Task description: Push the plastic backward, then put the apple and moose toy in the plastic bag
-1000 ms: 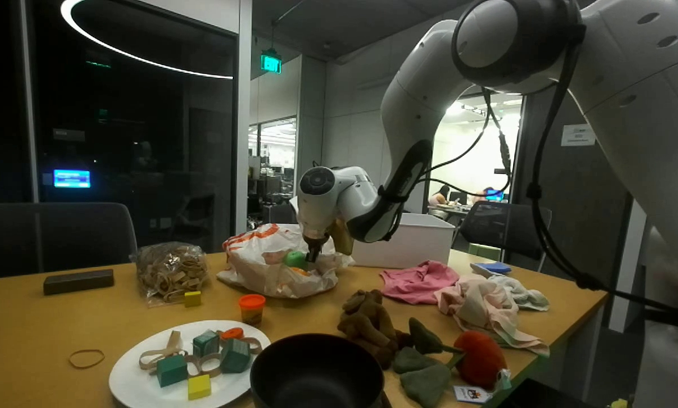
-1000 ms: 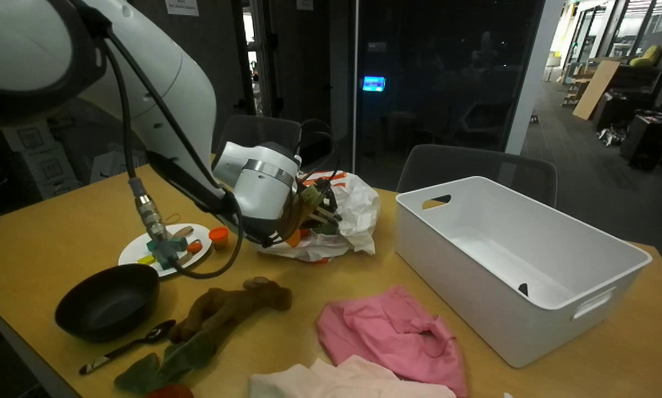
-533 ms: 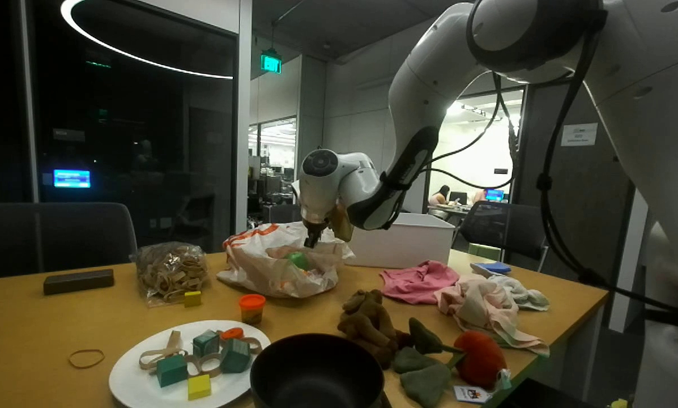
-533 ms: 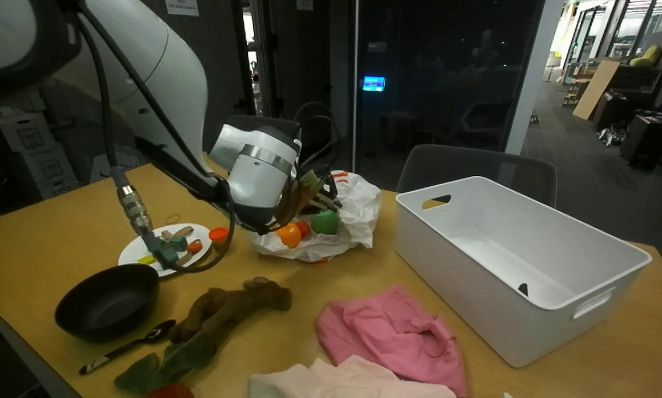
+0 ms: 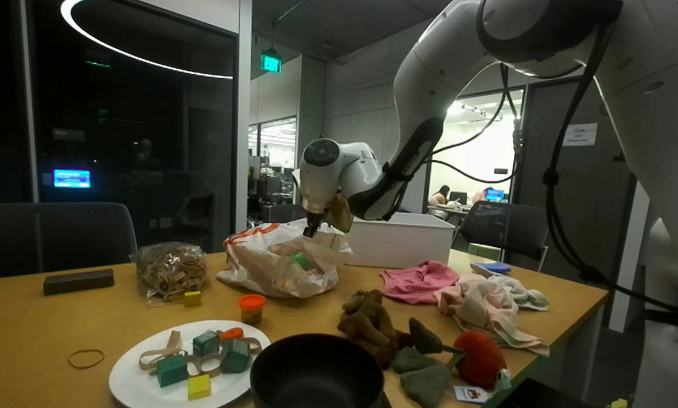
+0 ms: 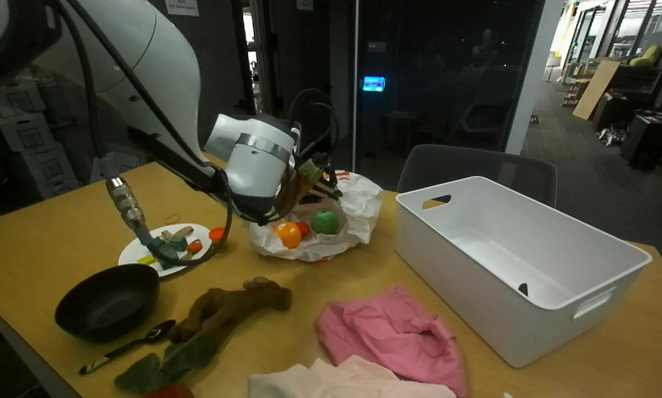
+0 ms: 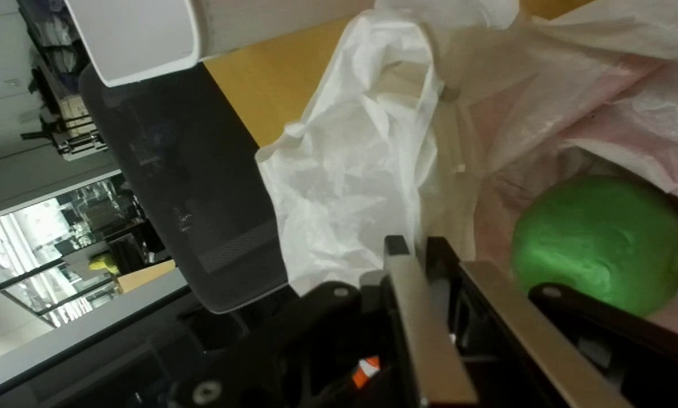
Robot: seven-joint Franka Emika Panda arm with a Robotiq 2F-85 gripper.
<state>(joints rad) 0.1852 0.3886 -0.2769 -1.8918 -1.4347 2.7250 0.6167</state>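
- Bench [image 5: 27, 334]: extends beneath the pincer [image 7: 418, 246] and supports the items around it.
- White box [image 6: 521, 331]: stands upright, open at the top, to the right of the pincer in an exterior view.
- Plastic bag [image 6: 358, 207]: sits open on the bench, directly below the pincer; part of its film reaches up to the pincer's tips.
- Plate [image 5: 129, 377]: rests flat, below and to the left of the pincer in both exterior views; bears blocks [image 5: 172, 371].
- Pink cloth [image 6: 389, 337]: lies crumpled, below and to the right of the pincer in both exterior views.
- Black pan [image 6: 107, 301]: rests on the bench, well apart from the pincer.
- Moose toy [image 6: 225, 309]: lies outside the plastic bag, beside the black pan, below and well apart from the pincer.
- Pincer: clenched on the film of the plastic bag, above the bench.
- Apple [image 6: 325, 222]: green; sits inside the plastic bag, just below the pincer, apart from it.
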